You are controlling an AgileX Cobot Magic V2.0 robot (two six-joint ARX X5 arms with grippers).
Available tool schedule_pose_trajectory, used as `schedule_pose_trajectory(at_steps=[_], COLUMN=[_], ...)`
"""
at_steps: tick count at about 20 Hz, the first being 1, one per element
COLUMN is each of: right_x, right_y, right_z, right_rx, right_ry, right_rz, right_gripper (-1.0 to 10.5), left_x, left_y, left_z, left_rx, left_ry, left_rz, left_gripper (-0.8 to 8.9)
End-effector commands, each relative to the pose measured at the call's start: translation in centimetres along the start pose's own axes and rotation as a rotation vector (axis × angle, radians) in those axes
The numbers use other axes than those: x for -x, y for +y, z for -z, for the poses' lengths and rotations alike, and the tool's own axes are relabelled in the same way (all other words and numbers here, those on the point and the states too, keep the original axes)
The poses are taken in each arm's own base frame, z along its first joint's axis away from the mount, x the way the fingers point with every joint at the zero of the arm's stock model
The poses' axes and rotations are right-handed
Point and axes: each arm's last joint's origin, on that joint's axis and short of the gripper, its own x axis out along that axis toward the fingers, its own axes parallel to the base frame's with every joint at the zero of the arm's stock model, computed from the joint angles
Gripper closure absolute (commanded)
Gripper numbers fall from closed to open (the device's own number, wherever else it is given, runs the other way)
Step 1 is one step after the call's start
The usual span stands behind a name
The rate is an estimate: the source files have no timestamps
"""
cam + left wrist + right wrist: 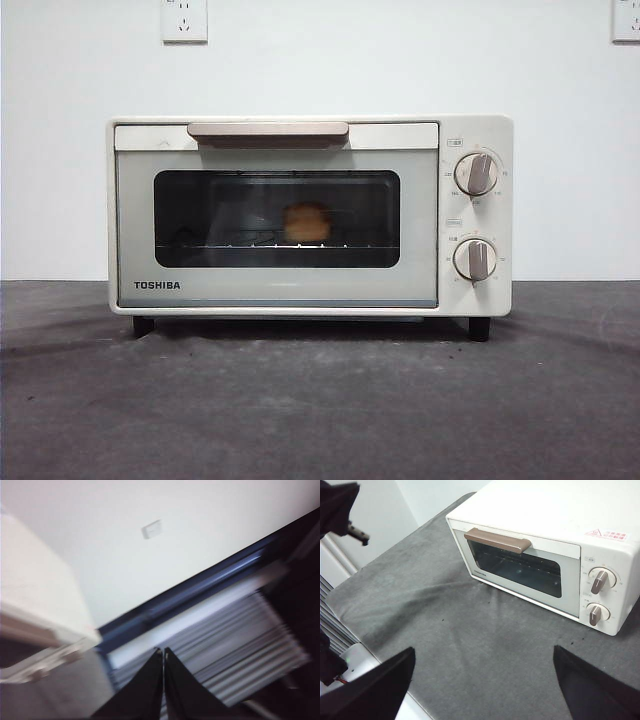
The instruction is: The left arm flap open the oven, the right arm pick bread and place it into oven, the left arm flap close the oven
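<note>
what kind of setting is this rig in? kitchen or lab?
Most likely a lab or test bench, not a kitchen. The oven stands alone on a table covered in grey cloth, before a bare white wall with plain wall sockets. No counter, sink or cookware shows.

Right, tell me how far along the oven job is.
It looks nearly finished. The bread sits on the rack inside the oven, seen through the door window, and the door is shut. The left gripper is shut and off to the side; the right gripper is open and empty. Turning a knob to start the oven still seems to be left.
</note>
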Motion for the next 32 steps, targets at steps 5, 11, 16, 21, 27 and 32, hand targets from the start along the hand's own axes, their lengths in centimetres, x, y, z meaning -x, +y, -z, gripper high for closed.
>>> schedule_pose_trajectory(at_steps=[5,11,16,21,27,32], right_x=[0.3,0.3,0.3,0.3,0.1,-0.1], right_y=[0.2,0.2,0.2,0.2,0.2,0.3], right_z=[-0.5,-0.5,-0.5,-0.5,-0.6,-0.7], right_rx=[0.107,0.202,0.215,0.215,0.192,0.184], right_ry=[-0.023,-0.024,-0.027,-0.028,-0.024,-0.024], right_rz=[-0.016,-0.013,-0.012,-0.013,-0.013,-0.013], right_gripper=[5.1,5.1,5.1,5.1,5.1,5.1], left_x=[2.4,3.8,3.9,4.1,4.6,5.0], left_y=[0.5,0.9,1.0,0.3,-2.5,-4.5], left_z=[2.6,4.1,4.3,4.4,4.0,3.8], left_rx=[-0.416,-0.604,-0.698,-0.665,-0.742,-0.816], left_ry=[-0.007,0.055,0.09,0.118,0.117,0.116], left_rz=[-0.288,-0.42,-0.429,-0.468,-0.567,-0.593], left_gripper=[8.03,8.03,8.01,7.88,7.88,7.86])
